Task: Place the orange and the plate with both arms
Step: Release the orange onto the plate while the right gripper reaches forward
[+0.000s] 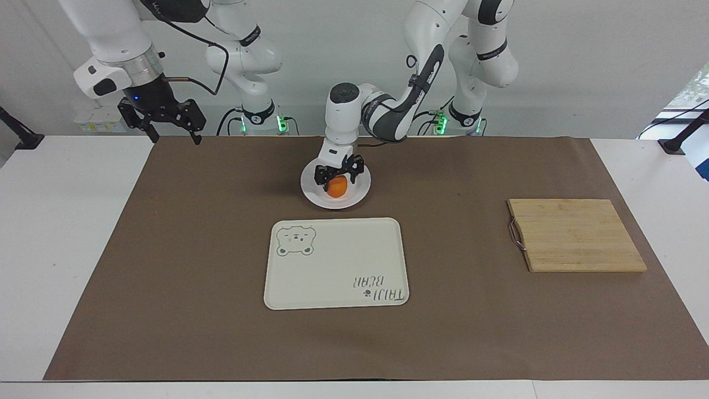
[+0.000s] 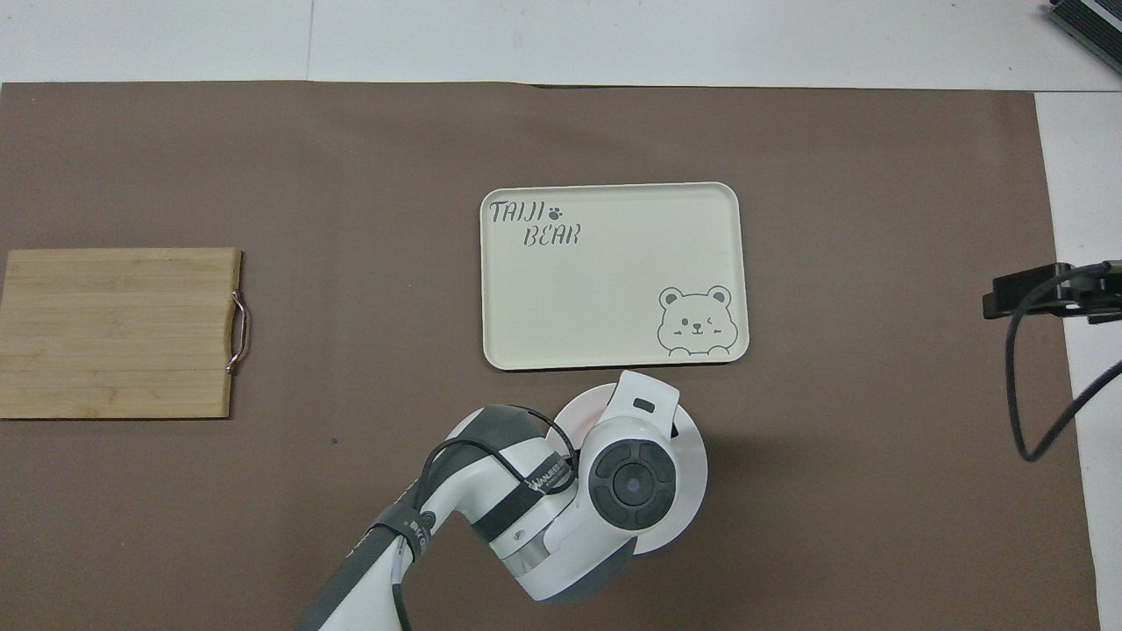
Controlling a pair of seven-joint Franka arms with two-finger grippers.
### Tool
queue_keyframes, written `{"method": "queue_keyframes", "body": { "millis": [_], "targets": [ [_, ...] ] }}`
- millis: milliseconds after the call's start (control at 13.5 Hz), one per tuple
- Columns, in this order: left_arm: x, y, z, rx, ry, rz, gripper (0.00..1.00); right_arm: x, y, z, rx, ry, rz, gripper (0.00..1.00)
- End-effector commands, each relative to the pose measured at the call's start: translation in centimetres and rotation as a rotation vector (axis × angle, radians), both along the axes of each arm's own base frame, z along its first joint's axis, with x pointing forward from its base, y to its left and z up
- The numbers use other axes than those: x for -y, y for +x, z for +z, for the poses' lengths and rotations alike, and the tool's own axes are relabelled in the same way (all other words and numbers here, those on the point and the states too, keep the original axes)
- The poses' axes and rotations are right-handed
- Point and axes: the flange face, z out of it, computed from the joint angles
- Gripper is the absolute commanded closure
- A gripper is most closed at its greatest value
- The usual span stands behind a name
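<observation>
The right gripper, black with two fingers, hangs in the air over the edge of the big brown paper mat at the right arm's end of the table, its fingers spread wide and holding nothing. The arm waits there. In the middle lies the flat cream tray with a bear picture. Just beside it, nearer to the robots, sits the round shiny white plate. The small round orange fruit rests in the plate. The left gripper is down around it, fingers spread on either side. Toward the left arm's end lies the wooden cutting board.
</observation>
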Motion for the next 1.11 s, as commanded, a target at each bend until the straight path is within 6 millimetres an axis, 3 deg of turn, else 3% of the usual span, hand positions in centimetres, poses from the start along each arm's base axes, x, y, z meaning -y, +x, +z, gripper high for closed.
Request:
{"method": "queue_keyframes", "body": {
  "millis": [0, 223, 371, 668, 965, 1039],
  "targets": [
    [-3.1, 2.5, 4.3, 0.016, -0.005, 0.024, 0.00, 0.4, -0.5, -0.5, 0.010, 0.035, 0.012, 0.00],
    [-7.9, 6.6, 10.0, 0.021, 0.017, -0.029, 0.00, 0.4, -0.7, -2.6, -0.025, 0.150, 0.026, 0.00],
    [-11.4, 9.6, 12.7, 0.020, 0.031, -0.059, 0.00, -0.3, -0.6, -4.9, -0.037, 0.234, 0.068, 0.00],
    [-20.8, 16.4, 19.2, 0.010, 0.012, -0.155, 0.00, -2.2, -1.3, -12.4, -0.052, 0.448, 0.094, 0.00],
    [-30.0, 20.2, 22.2, 0.006, 0.029, -0.270, 0.00, -3.3, -4.5, -20.9, -0.069, 0.672, 0.169, 0.00],
    [-32.0, 20.7, 22.5, 0.003, 0.035, -0.299, 0.00, -3.6, -5.2, -21.8, -0.059, 0.686, 0.156, 0.00]
  ]
}}
